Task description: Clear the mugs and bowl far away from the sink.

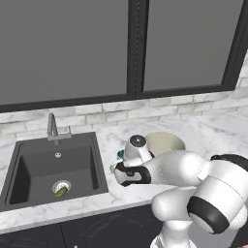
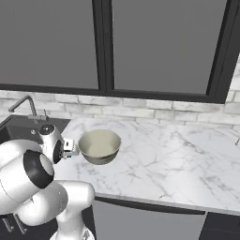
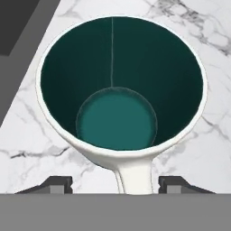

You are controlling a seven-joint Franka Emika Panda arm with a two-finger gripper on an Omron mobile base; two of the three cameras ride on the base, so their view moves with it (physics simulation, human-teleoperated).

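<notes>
Marble counter (image 1: 213, 131) is carrying the bowl (image 1: 165, 143) just right of the sink (image 1: 53, 169), with the mug (image 1: 120, 154) peeking beside the arm; from the right, the bowl (image 2: 99, 146) is sitting beside the gripper (image 2: 70, 149). In the hand view the mug (image 3: 119, 90) is looking rigid, glossy, likely slippery and light, and the fingers (image 3: 56, 184) are standing apart astride its handle (image 3: 134, 177), probably the best hold.

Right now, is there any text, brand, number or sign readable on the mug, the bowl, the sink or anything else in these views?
None: no text, brand, number or sign is readable anywhere.
white mug: plain, dark teal inside, no print.
bowl: plain beige, no marking.
sink and faucet: unmarked.
</notes>
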